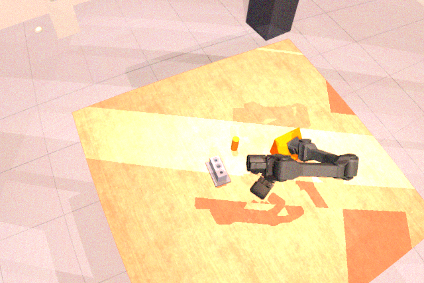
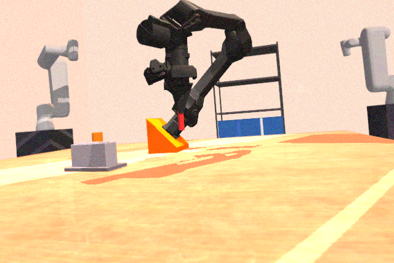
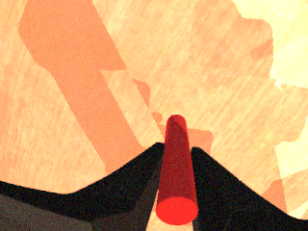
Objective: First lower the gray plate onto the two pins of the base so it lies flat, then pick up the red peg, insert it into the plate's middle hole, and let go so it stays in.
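Note:
The gray plate (image 1: 220, 177) (image 2: 92, 155), a thick block with three holes in its top, sits level on the thin gray base (image 1: 218, 184) (image 2: 69, 169). The base's pins are hidden. My gripper (image 2: 181, 112) (image 3: 176, 153) is shut on the red peg (image 2: 181, 122) (image 3: 177, 170) near its upper part. The peg hangs nearly upright below the fingertips, clear of the table, to the right of the plate in the exterior view. The arm hides the fingers and peg in the top view. The plate is out of the wrist view.
An orange cylinder (image 1: 234, 144) (image 2: 97, 137) stands on the table close to the plate. An orange wedge (image 1: 285, 142) (image 2: 156, 141) stands beside the arm's base. Arm shadows lie across the tabletop (image 1: 164, 238) (image 2: 191, 215).

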Tool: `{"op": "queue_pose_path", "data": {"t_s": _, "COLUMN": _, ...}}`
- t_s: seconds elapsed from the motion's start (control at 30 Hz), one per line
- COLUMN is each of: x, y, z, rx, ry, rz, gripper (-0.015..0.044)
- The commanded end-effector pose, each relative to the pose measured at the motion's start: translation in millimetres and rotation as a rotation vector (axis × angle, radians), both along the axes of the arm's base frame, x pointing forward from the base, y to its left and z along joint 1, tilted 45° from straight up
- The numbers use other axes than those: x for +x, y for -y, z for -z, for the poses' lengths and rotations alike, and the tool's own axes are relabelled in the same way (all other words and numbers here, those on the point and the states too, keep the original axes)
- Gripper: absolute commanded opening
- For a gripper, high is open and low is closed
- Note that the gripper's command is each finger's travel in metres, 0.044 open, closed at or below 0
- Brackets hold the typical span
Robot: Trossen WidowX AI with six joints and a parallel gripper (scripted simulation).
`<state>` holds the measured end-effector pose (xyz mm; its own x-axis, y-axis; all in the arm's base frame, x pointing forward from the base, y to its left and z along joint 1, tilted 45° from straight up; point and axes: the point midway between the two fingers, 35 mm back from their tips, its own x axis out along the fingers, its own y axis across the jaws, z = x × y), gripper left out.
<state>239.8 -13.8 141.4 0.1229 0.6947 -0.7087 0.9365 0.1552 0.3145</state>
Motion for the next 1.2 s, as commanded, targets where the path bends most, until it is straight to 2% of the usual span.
{"op": "queue_pose_path", "data": {"t_s": 0.0, "x": 0.3, "y": 0.3, "z": 0.1, "rx": 0.0, "ry": 0.0, "rz": 0.0, "gripper": 0.0}}
{"op": "queue_pose_path", "data": {"t_s": 1.17, "x": 57.4, "y": 70.6, "z": 43.7, "rx": -0.011, "ry": 0.013, "rz": -0.025, "gripper": 0.0}}
